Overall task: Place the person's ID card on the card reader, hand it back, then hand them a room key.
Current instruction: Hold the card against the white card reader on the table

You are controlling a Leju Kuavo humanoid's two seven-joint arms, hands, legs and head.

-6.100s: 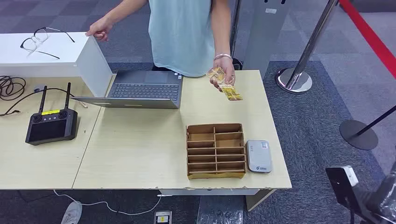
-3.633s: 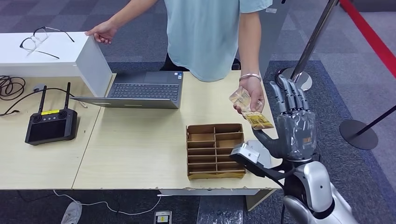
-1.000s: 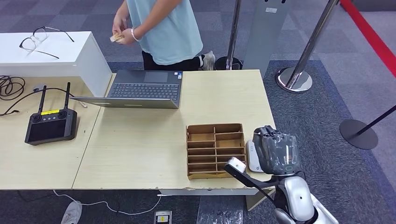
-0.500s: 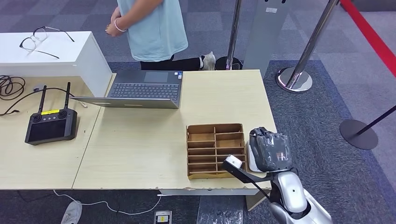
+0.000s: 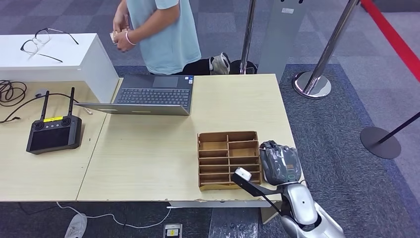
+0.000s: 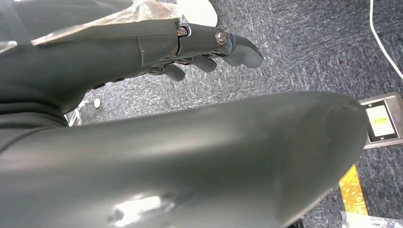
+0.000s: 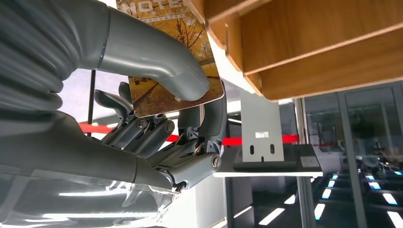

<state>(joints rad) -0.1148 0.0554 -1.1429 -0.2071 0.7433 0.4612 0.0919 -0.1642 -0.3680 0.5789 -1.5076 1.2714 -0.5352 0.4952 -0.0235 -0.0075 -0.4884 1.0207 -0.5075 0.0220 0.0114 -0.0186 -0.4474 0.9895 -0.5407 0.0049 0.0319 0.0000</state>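
My right hand hovers low over the table's near right corner, just right of the wooden key organizer. It covers the spot where the grey card reader lies. In the right wrist view its thumb and fingers pinch a card printed with yellow autumn trees, close beside the organizer's wooden edge. My left hand hangs over the carpet with loosely curved fingers and nothing in it. The person stands at the far left of the table, both hands around a small card.
An open laptop sits at the table's far edge. A black remote controller and cables lie on the left table. Glasses rest on a white box. Stanchion bases stand on the carpet to the right.
My right hand has dropped lower and nearer the table's front edge over the reader, now with the card. The person has turned slightly and brought their hands together at the far left.
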